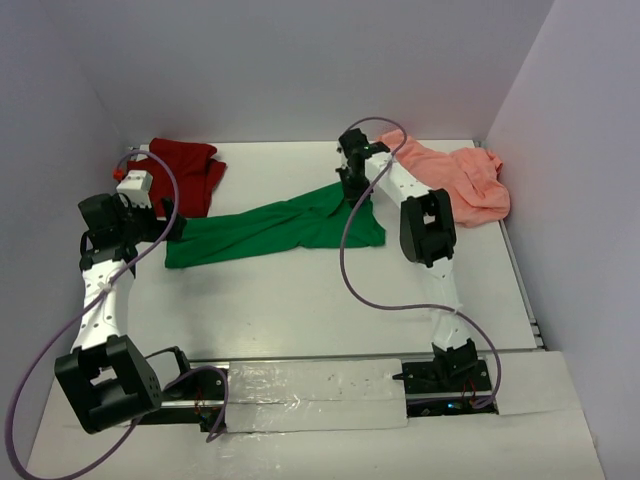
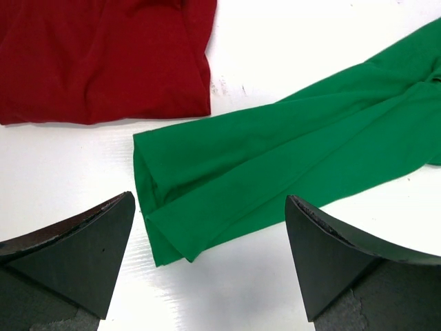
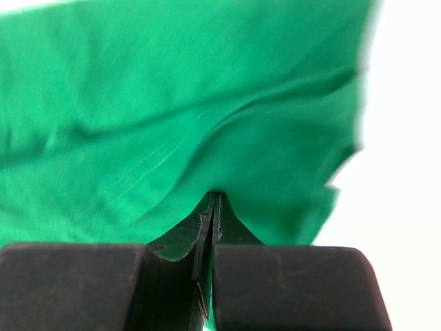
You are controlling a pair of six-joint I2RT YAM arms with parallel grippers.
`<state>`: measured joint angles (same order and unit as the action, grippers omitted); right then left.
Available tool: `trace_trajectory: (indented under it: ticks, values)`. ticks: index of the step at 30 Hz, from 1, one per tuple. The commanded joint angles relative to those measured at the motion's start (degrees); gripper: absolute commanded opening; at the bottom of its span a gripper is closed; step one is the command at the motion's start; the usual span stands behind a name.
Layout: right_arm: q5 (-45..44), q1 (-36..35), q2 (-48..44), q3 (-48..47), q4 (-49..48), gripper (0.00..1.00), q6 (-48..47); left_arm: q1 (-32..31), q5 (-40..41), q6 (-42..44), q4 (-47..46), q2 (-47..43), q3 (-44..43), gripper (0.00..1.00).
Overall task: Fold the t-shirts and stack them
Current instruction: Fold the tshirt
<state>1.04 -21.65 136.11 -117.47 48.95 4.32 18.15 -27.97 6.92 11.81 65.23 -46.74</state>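
Right wrist view: the green t-shirt (image 3: 172,103), lying on the table (image 1: 300,310), is clamped by the right gripper (image 3: 212,203); the left gripper (image 2: 210,200) is spread wide. Its unheld end could be dragged askew.

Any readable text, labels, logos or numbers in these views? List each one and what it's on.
None can be read.
The green t-shirt, dark red t-shirt and salmon pink t-shirt are plain, with no print or tag showing.
The white-and-red unit beside the dark red t-shirt may carry markings, but it is too small to read.
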Motion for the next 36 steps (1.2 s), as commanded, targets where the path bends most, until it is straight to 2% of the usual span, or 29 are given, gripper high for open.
trace_trajectory:
  ticks: [1, 4, 7, 11, 15, 18, 23, 27, 32, 36]
  values:
    - [-3.4, 0.6, 4.1, -13.2, 3.8, 0.0, 1.0, 0.2, -3.0, 1.3, 0.6, -2.2, -1.7, 0.99]
    - [-3.1, 0.6, 9.6, -23.9, 5.0, 0.0, 2.0, 0.3, -3.1, 1.5, 1.1, -2.6, -2.1, 0.99]
    - [-3.1, 0.6, 12.0, -26.8, 2.5, 0.0, 2.4, 0.4, -2.8, 1.7, 1.8, -3.3, -2.6, 0.99]
    - [-3.8, 0.4, 10.9, -24.0, -0.7, 0.0, 2.2, 0.7, -2.9, 1.3, 2.2, -3.5, -2.8, 0.99]
    - [-5.3, 0.0, 4.3, -14.4, -6.3, 0.0, 0.5, 0.7, -6.2, 1.3, 4.3, -0.9, -3.6, 0.98]
    - [-5.7, -0.1, 2.9, -15.0, -5.0, 0.0, 0.2, 0.7, -8.0, 3.4, 10.1, 5.7, -7.6, 0.97]
    - [-4.4, -0.3, 0.7, -11.2, -6.0, 0.0, -0.4, 0.7, -4.5, 6.5, 11.5, 15.3, -8.1, 0.99]
    - [-4.5, -0.3, 0.1, -9.2, -6.5, 0.0, -0.5, 0.7, -4.6, 7.9, 13.1, 17.8, -7.8, 0.99]
    - [-4.2, -0.3, 0.9, -10.2, -6.0, 0.0, -0.8, 0.7, -6.1, 12.1, 19.6, 19.3, -9.6, 0.99]
    - [-3.9, -0.3, 1.6, -11.2, -5.1, 0.0, -1.1, 0.7, -1.0, 13.9, 24.6, 20.5, -11.3, 0.99]
